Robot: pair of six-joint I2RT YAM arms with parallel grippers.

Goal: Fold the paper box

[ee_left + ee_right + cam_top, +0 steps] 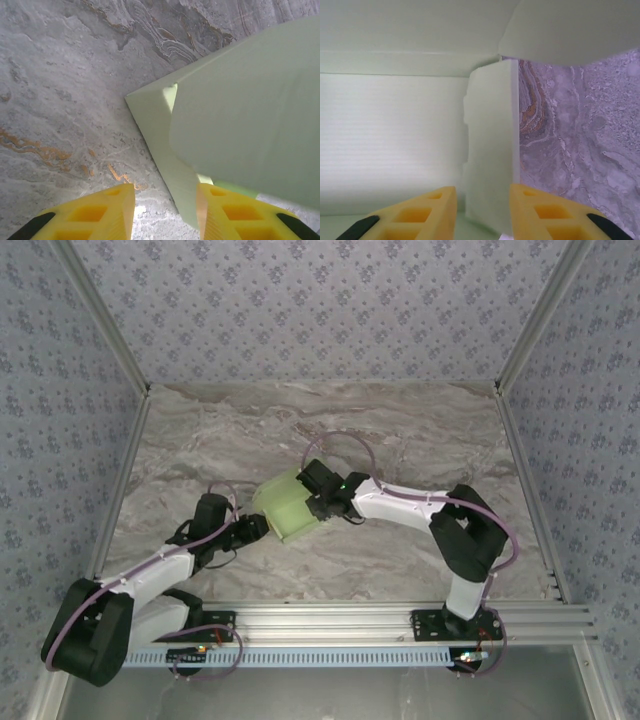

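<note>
From above, the paper box [287, 508] sits half-formed on the table [420, 430]. It lies directly ahead of both the left pincer [252, 528] and the right pincer [322, 504], which face each other across it.

At the left wrist, the left pincer [165, 215] stands parted and grasps nothing, with bare table showing between its jaws. A corner of the box rises just ahead. One lower wall edge runs back toward the pincer and ends against the inner side of its right-hand finger. The left-hand finger is clear of the card.

At the right wrist, the right pincer [482, 215] reaches into the box's open side, with a wall ahead and to its left and a panel overhead. A side flap [490, 140] stands upright between its jaws. They are spread around it, with a sliver of gap at the left-hand finger, so I read this pincer as released rather than pinching.

The step in hand looks like turning in that side flap. The next move probably calls for the right pincer to press the flap inward along its crease while the left braces the opposite wall. It should press gently, since thin card buckles easily.
</note>
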